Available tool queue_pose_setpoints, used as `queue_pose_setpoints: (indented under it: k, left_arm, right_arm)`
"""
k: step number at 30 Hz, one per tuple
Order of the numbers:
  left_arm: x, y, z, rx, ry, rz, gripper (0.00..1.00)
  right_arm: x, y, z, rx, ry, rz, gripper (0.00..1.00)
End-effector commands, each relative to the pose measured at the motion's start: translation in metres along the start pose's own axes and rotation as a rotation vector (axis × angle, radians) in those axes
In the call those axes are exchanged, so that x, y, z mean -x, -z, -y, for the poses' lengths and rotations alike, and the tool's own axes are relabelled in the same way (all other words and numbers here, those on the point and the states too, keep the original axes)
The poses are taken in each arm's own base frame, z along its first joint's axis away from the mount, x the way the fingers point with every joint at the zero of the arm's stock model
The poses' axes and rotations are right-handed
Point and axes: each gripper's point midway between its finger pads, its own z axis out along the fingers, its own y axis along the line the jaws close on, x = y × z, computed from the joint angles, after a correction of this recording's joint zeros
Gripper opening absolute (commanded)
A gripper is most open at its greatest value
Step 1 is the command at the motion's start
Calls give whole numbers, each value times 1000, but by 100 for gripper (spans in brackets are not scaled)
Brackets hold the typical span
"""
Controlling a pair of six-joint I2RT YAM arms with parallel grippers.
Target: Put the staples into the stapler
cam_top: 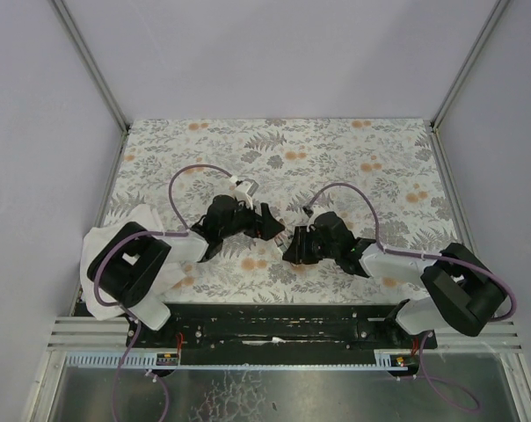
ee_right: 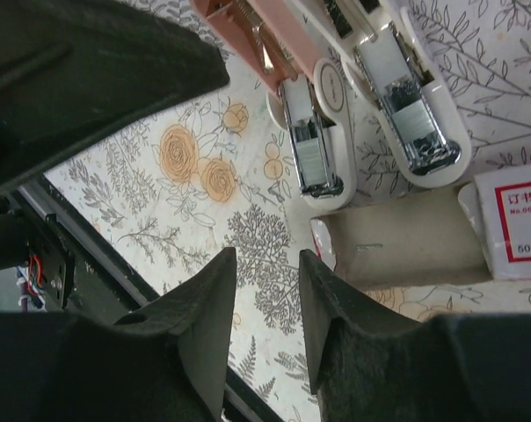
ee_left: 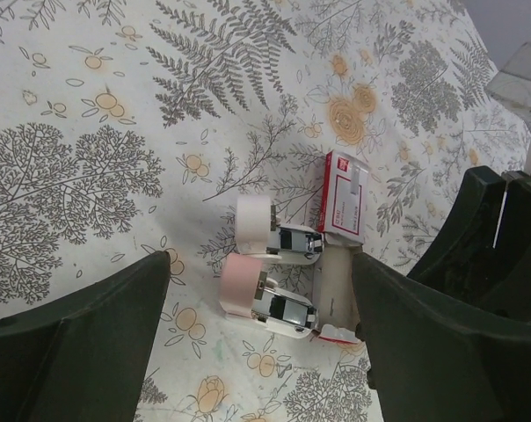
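Observation:
Two staplers lie side by side on the floral cloth, one pink-topped and one white-topped, each with a metal channel. Just right of them sits the red staple box, its tan tray slid out. The staples themselves are in the metal channels. My left gripper hangs open above, its fingers straddling the staplers and tray without touching them. In the right wrist view the staplers and the tray lie ahead of my right gripper, which is closing, with only cloth between its fingers.
In the top view both grippers meet near the cloth's middle and hide the objects. A black rail runs along the near edge, also seen in the right wrist view. Pale walls enclose the table.

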Motion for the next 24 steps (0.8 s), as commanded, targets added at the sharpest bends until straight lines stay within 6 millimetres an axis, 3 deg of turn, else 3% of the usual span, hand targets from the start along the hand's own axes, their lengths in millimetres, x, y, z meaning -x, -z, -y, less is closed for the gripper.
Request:
queue_pose_setpoints:
  k: [1, 24]
  left_arm:
    - [17, -9, 15, -85, -44, 53, 83]
    - [-12, 4, 50, -233, -58, -15, 82]
  right_arm:
    - [28, -10, -17, 38, 25, 86, 41]
    - [28, -35, 15, -89, 117, 70, 35]
